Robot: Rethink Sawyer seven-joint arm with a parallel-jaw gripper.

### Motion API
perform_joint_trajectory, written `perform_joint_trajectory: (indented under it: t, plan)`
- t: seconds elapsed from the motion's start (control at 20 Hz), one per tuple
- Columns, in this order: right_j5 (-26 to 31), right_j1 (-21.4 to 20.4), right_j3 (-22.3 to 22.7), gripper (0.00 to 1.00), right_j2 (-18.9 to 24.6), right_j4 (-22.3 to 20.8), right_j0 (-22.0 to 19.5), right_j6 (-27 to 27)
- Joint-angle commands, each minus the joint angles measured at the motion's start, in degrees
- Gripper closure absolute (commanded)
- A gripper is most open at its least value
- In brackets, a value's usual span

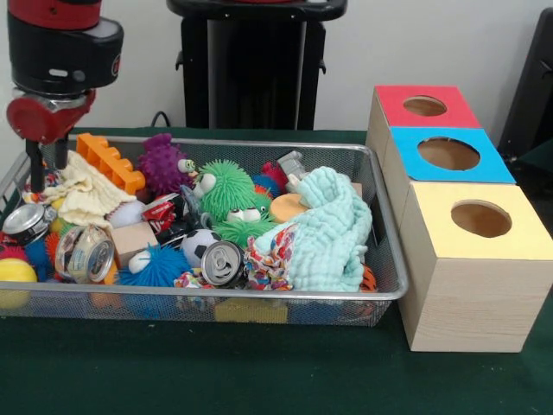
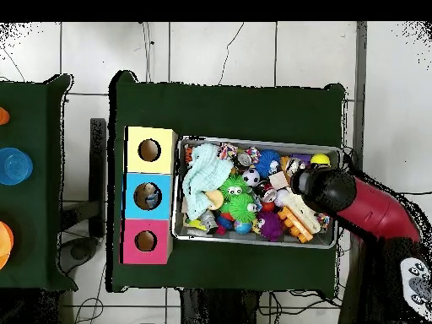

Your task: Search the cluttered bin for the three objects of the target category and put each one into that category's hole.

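Observation:
The wire mesh bin (image 1: 259, 296) is full of toys, cloths and cans; it also shows in the overhead view (image 2: 253, 140). My gripper (image 1: 47, 178) hangs over the bin's left end in the front view, its two black fingers apart and empty, tips just above a cream cloth (image 1: 82, 194) and a silver can (image 1: 26, 223). In the overhead view the arm's head (image 2: 325, 190) hides the gripper. A greyish see-through piece, maybe a bottle (image 1: 291, 162), pokes out behind the mint cloth (image 1: 328, 229). No other bottle shows. The red-topped box's hole (image 1: 424, 105) is farthest from the front camera; it also shows in the overhead view (image 2: 145, 241).
The blue-topped box (image 1: 449, 154) and the yellow-topped box (image 1: 480, 219) stand beside the bin's right end. More silver cans (image 1: 223, 262) (image 1: 86, 252), an orange block (image 1: 108, 160), a purple fuzzy toy (image 1: 162, 164) and green spiky balls (image 1: 229, 186) fill the bin.

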Motion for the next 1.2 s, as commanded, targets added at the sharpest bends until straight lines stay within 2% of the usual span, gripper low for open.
perform_joint_trajectory:
  t: [0.05,0.25,0.35,0.55,0.65,0.8,0.85,1.05,1.2]
  plan:
    - [-2.65,-0.08,8.29,0.0,8.69,-5.71,0.55,-11.37]
    - [-0.05,1.23,6.51,0.0,4.73,-5.67,6.22,-3.98]
    - [-0.35,1.53,6.63,0.0,4.45,-5.3,6.96,-2.6]
    - [-2.77,1.05,8.16,0.0,4.71,-5.72,6.19,-3.92]
    - [-1.76,-1.45,9.77,0.0,4.71,-6.11,5.27,-6.18]
    - [5.44,-7.93,11.5,0.0,4.61,-6.15,3.19,-11.93]
    - [5.86,-8.66,11.78,0.0,4.81,-6.38,2.55,-12.88]
    - [2.71,-6.64,11.25,0.0,6.45,-7.96,0.22,-13.77]
    - [0.65,-1.42,7.71,0.0,8.37,-8.9,-1.36,-13.2]
